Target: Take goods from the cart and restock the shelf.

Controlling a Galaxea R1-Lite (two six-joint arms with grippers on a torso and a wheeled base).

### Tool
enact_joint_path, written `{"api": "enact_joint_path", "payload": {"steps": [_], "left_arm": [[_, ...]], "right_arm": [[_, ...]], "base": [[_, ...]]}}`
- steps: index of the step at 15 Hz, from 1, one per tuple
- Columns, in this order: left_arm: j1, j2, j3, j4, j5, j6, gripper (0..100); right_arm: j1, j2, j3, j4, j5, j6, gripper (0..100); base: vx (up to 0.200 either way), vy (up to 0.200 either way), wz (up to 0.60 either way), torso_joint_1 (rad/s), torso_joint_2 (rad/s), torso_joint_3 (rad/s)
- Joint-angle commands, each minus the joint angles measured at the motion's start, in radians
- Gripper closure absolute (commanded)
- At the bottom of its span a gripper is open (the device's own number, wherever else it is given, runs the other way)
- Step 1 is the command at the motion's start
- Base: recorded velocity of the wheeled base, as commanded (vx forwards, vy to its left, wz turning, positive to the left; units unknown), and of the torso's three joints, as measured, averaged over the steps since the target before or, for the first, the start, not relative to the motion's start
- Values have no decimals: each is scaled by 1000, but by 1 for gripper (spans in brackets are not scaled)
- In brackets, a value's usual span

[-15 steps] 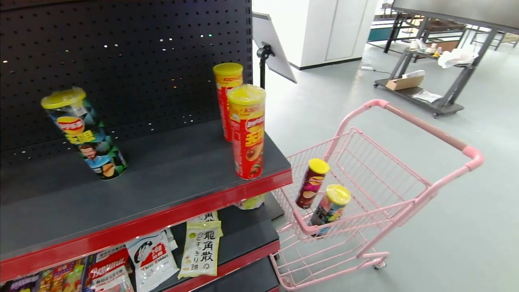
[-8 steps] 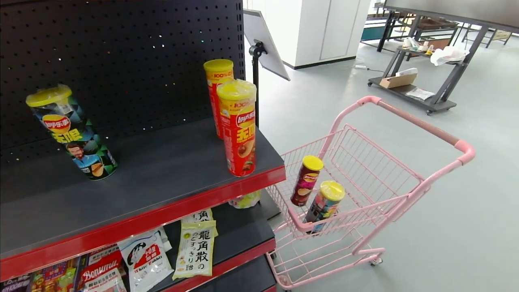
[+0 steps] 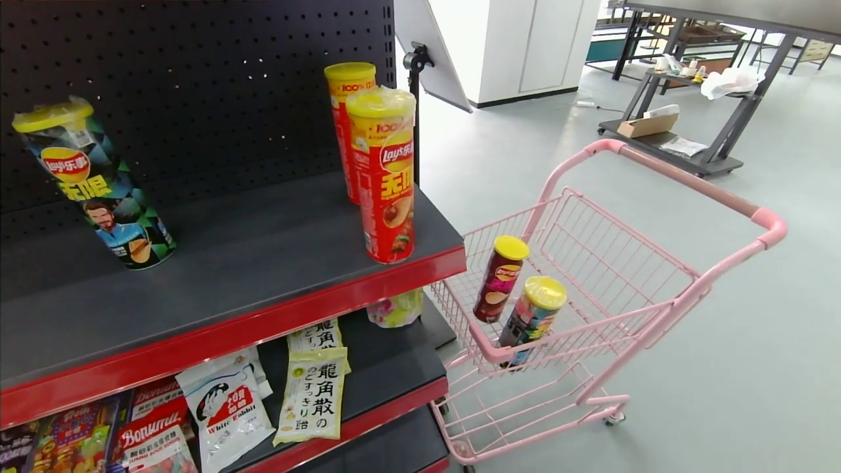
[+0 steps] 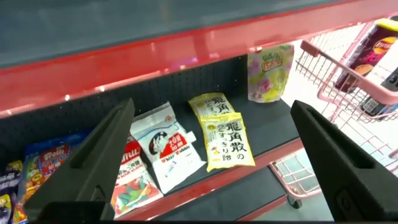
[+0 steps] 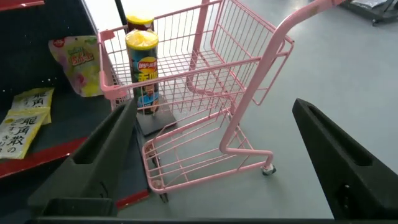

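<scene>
Left claw point(image 4: 211, 107), right claw point(image 5: 208, 113) both apart, empty. Plan: square right claw on near can point(image 5: 144, 71) in cart point(image 3: 690, 184), grip mid-body.

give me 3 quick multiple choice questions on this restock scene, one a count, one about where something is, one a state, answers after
1. How many cans stand on the top shelf?
A) two B) three C) five

2. Where is the dark red can?
A) on the top shelf B) in the pink cart C) on the floor

3. What state is the left pincer in?
A) shut on a can B) shut on a bag C) open and empty

Answers:
1 B, a blue can, a front red can and a rear red can stand there.
2 B, it sits inside the cart's wire basket.
3 C, it stands wide open around nothing.
</scene>
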Motion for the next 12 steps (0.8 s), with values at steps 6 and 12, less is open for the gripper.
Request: {"api": "enact_joint_path", "payload": {"steps": [6, 12], "left_arm": [[0, 1, 0, 1, 0, 0, 0], [0, 1, 0, 1, 0, 0, 0]], "right_arm": [[0, 1, 0, 0, -1, -3, 0], [0, 23, 0, 0, 8, -6, 0]], "base": [[0, 0, 0, -203, 532, 326], [0, 0, 0, -157, 464, 309]]}}
